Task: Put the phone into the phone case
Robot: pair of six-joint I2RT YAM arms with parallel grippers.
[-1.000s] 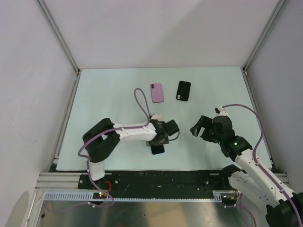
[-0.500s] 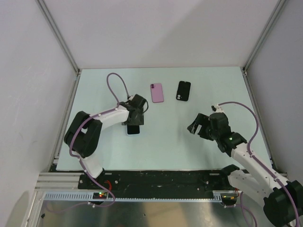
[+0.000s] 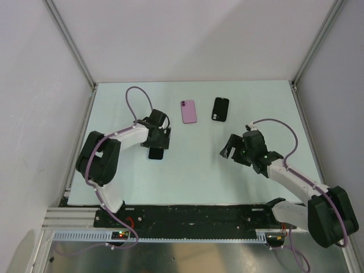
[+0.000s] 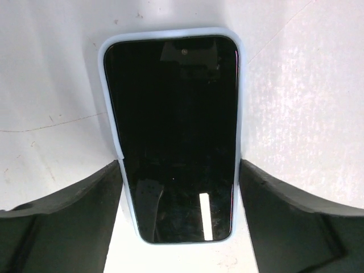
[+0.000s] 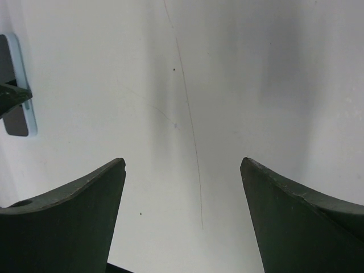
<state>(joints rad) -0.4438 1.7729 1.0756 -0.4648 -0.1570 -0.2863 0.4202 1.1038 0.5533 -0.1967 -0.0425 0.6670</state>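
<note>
The phone (image 4: 173, 114) lies flat on the desk (image 3: 239, 96), left of the middle. It seems to have a blue frame (image 4: 170, 33). I think it is light, stiff and slick, and its glass could crack, so its two long sides are best to hold. My left end effector (image 4: 180, 165) is around those sides; I cannot tell if it grips. My right end effector (image 5: 182, 162) is spread wide, holding nothing. I count one phone here, plus one pink thing (image 3: 189, 111) and one black thing (image 3: 220, 108) near the far edge.
</note>
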